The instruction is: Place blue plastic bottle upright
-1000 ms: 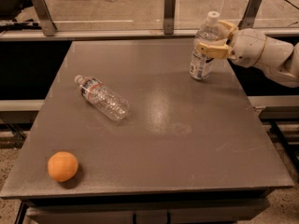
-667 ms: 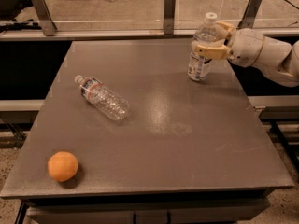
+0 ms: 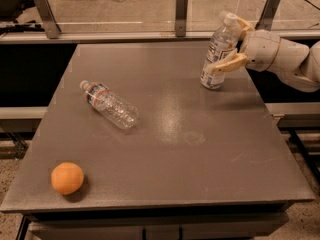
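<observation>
The blue plastic bottle (image 3: 216, 54), bluish clear with a white cap and a white label, stands at the table's far right with its base on or just above the surface and its top leaning slightly right. My gripper (image 3: 234, 45) reaches in from the right and is open around the bottle. One tan finger (image 3: 228, 64) crosses the bottle's lower body in front. The other finger shows behind the cap.
A clear ribbed bottle with a red-and-blue band (image 3: 110, 105) lies on its side left of centre. An orange (image 3: 67, 178) sits near the front left corner. A glass barrier with metal posts (image 3: 181, 12) runs along the back edge of the grey table (image 3: 200, 154).
The gripper and the blue bottle have shifted slightly left, and the bottle's top leans a bit more to the right. The lying bottle and the orange have not moved.
</observation>
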`<action>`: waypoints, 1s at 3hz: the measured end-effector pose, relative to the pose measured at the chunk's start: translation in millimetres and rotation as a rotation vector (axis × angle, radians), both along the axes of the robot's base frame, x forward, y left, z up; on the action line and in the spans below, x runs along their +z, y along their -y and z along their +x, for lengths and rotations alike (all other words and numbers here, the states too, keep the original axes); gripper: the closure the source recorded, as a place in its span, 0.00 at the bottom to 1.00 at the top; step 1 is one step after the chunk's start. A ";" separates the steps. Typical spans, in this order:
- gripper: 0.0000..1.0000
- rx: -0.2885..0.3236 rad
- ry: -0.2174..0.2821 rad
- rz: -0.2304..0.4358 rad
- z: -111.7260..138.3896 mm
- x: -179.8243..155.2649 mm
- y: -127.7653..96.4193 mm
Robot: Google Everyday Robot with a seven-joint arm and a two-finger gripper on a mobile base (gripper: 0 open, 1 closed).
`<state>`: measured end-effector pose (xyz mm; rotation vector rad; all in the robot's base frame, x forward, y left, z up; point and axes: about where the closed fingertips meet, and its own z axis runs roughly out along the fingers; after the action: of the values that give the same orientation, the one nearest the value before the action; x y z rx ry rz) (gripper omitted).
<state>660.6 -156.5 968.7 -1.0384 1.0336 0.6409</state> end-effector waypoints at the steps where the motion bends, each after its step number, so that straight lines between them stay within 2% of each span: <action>1: 0.00 0.000 0.000 0.000 0.0 0.0 0.0; 2: 0.00 -0.030 0.018 -0.014 0.8 1.2 5.8; 3: 0.00 -0.107 0.058 -0.028 -0.5 11.6 31.0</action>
<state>660.1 -187.5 980.3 -1.0132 1.0424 0.5080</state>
